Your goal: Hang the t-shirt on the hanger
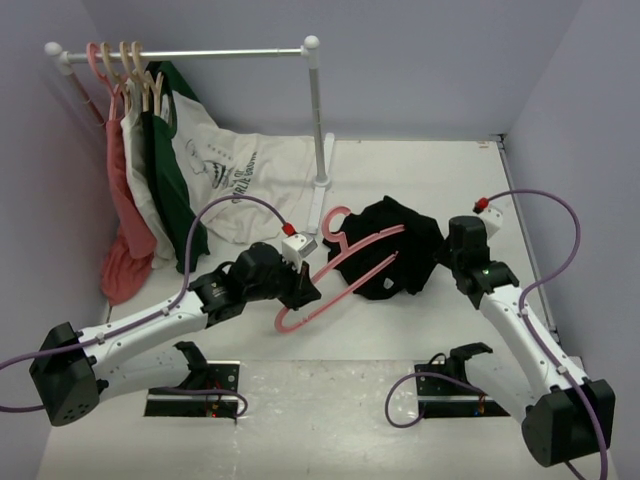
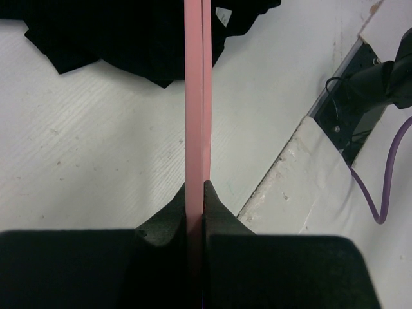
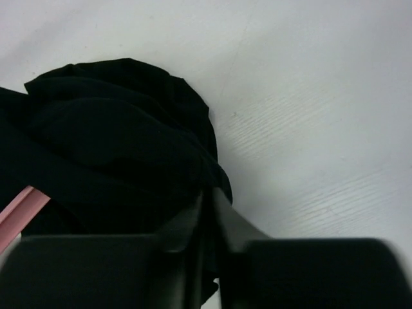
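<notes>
The black t-shirt (image 1: 395, 250) lies bunched on the table in the middle. The pink hanger (image 1: 345, 262) lies slanted with one end under the shirt's cloth and its hook (image 1: 335, 222) pointing up toward the rail post. My left gripper (image 1: 303, 292) is shut on the hanger's lower left arm; in the left wrist view the pink bar (image 2: 196, 96) runs up from between the jaws (image 2: 196, 193) to the shirt (image 2: 129, 32). My right gripper (image 1: 447, 262) is shut on the shirt's right edge; in the right wrist view black cloth (image 3: 122, 148) is pinched between the jaws (image 3: 209, 212).
A clothes rail (image 1: 190, 52) stands at the back left with pink and cream hangers bearing a pink garment (image 1: 125, 220), a dark green shirt (image 1: 175, 170) and a white lettered shirt (image 1: 240, 180). Its post (image 1: 320, 130) stands just behind the hanger hook. Side walls close in left and right.
</notes>
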`<state>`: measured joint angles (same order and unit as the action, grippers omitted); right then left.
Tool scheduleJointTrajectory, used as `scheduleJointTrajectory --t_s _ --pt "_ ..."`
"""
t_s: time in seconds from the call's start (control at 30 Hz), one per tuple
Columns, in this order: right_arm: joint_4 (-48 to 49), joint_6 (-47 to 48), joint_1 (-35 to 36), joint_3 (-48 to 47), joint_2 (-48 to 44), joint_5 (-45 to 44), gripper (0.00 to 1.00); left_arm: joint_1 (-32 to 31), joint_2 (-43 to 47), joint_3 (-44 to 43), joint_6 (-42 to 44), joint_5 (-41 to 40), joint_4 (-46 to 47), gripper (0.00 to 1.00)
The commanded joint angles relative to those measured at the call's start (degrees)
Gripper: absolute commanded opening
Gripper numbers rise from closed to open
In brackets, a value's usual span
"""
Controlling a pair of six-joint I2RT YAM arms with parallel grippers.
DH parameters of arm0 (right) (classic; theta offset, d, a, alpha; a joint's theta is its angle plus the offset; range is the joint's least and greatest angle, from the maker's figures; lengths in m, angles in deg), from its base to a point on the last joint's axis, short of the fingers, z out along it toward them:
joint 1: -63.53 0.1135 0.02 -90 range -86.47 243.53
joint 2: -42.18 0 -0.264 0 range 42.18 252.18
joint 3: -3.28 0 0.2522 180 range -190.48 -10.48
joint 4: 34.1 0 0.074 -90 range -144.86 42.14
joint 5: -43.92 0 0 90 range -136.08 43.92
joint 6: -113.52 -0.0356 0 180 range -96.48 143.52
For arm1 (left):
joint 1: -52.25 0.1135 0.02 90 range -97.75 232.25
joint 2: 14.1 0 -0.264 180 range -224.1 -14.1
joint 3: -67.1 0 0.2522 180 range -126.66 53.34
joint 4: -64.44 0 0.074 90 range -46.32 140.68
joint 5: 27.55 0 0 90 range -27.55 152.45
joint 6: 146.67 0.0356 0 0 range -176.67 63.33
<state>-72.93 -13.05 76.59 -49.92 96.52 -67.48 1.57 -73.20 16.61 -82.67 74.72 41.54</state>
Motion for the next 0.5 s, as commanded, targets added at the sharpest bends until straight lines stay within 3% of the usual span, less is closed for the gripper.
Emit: scheduleJointTrajectory --t_s 0.0,0.1,0.13,0.17,0.2,0.23,0.37,0.47 --pt "3.2 -4.9 -1.4 2.5 -2.8 0.9 0.24 -0.4 -0.8 -0.3 -0.8 1.8 7.3 0.00" --pt "3.3 -2.6 -5.6 1.1 -1.3 3.7 0.26 -0.7 -1.4 -0.6 -0.9 2.0 7.6 0.00" --pt "3.3 -1.7 -7.1 0.2 -0.5 4.7 0.31 -0.8 -1.3 -0.6 -0.9 2.0 7.6 0.00" --pt "2.9 -1.1 -7.9 -0.8 0.1 5.7 0.49 -0.9 -1.2 -0.6 -0.8 2.0 7.6 0.00" --pt "1.7 -0.9 -8.1 -1.6 0.3 6.2 0.62 -0.9 -0.9 -0.5 -0.8 1.9 7.6 0.00" --pt "1.1 -0.5 -7.9 -2.3 0.0 7.0 0.66 -0.9 -0.7 -0.4 -0.8 1.7 7.5 0.00" --pt "5.5 4.7 -3.1 -1.0 -6.3 16.1 0.57 -1.0 -1.3 -0.6 -0.7 1.5 7.5 0.00" --pt "7.1 9.4 3.0 -0.8 -9.6 15.7 0.48 -1.0 -2.6 -1.3 -0.8 1.7 7.6 0.00"
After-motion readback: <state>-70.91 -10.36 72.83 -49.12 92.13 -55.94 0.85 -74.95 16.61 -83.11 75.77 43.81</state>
